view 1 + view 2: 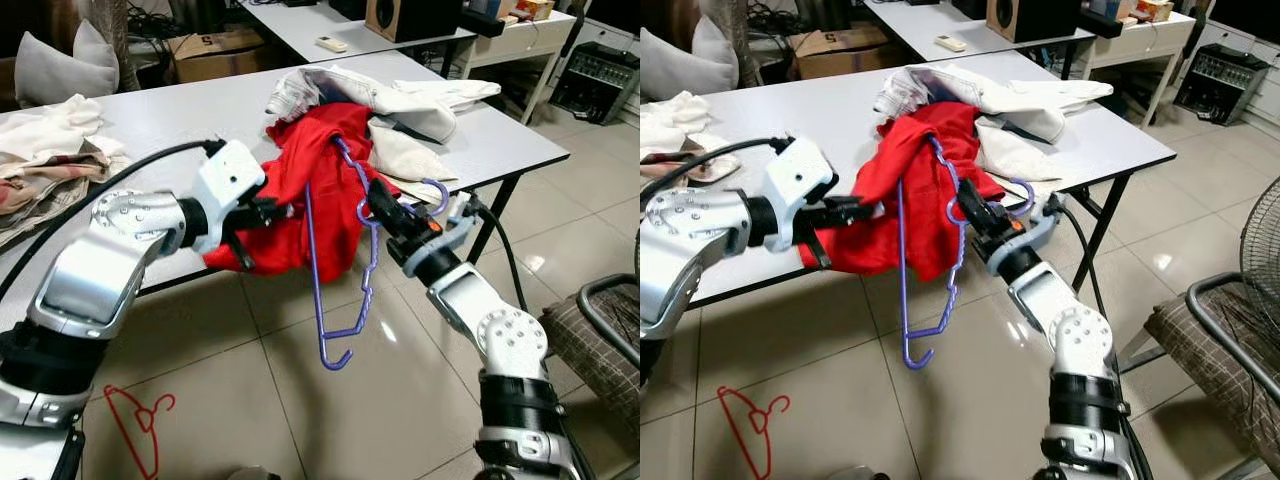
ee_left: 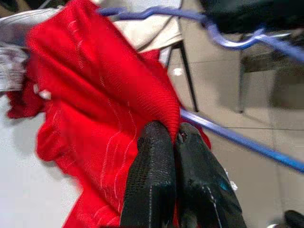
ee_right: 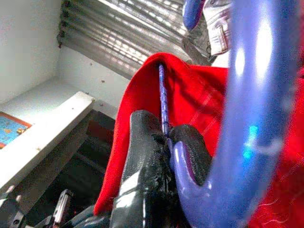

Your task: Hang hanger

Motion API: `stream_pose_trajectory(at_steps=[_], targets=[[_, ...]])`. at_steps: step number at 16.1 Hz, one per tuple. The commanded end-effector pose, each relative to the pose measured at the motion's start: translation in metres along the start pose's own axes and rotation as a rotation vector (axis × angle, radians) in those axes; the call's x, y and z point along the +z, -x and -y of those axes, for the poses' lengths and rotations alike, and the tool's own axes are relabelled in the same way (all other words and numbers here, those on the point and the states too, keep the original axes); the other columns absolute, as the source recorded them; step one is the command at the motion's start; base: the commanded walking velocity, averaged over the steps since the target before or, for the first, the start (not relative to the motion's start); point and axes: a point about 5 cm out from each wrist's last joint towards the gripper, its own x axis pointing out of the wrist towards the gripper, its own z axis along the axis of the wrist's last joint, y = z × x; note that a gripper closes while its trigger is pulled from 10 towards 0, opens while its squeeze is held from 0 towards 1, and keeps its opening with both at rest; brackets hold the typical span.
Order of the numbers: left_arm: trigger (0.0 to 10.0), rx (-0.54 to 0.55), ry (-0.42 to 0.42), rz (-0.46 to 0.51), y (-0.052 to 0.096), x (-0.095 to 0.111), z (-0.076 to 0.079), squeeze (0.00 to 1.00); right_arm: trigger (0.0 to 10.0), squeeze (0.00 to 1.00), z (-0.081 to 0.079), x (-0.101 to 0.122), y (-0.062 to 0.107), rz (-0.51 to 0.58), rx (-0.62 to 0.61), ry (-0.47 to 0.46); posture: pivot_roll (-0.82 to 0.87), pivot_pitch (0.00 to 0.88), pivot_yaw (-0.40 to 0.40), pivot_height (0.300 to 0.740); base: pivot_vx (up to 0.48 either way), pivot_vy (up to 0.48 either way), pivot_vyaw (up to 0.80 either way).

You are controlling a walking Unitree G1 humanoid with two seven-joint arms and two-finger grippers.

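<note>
Head views: the purple hanger (image 1: 340, 270) hangs from the right gripper, long axis near vertical, one hook low, inside the red garment (image 1: 310, 190). Left wrist view: left gripper (image 2: 173, 137) clenched on red fabric. Right wrist view: right gripper (image 3: 166, 140) clamped on the hanger wire.

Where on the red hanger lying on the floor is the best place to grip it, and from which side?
Grip the red hanger at its neck, just under the hook, coming straight down from above. It lies flat on the tiles, and its thin wire probably gives the fingers most purchase where the arms meet.
</note>
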Motion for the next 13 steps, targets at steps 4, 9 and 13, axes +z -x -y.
stream_pose_trajectory(at_steps=[4, 9, 13], targets=[[0.0, -0.067, 0.167, 0.251, 0.01, 0.041, 0.003, 0.0, 10.0, 0.0, 0.011, -0.028, -0.013, -0.308, -0.113, 0.49, -0.01, 0.0, 0.003, 0.74, 0.0, 0.0, 0.0], [0.0, 0.169, 0.041, 0.281, 0.023, 0.058, -0.031, 0.0, 10.0, 0.0, 0.013, -0.043, -0.004, -0.503, -0.013, 0.766, 0.0, 0.0, -0.009, 0.74, 0.0, 0.0, 0.0], [0.0, 0.174, -0.045, 0.228, 0.021, 0.051, -0.035, 0.0, 10.0, 0.0, -0.013, -0.04, 0.013, -0.567, 0.29, 0.674, 0.0, 0.0, 0.002, 0.74, 0.0, 0.0, 0.0]])
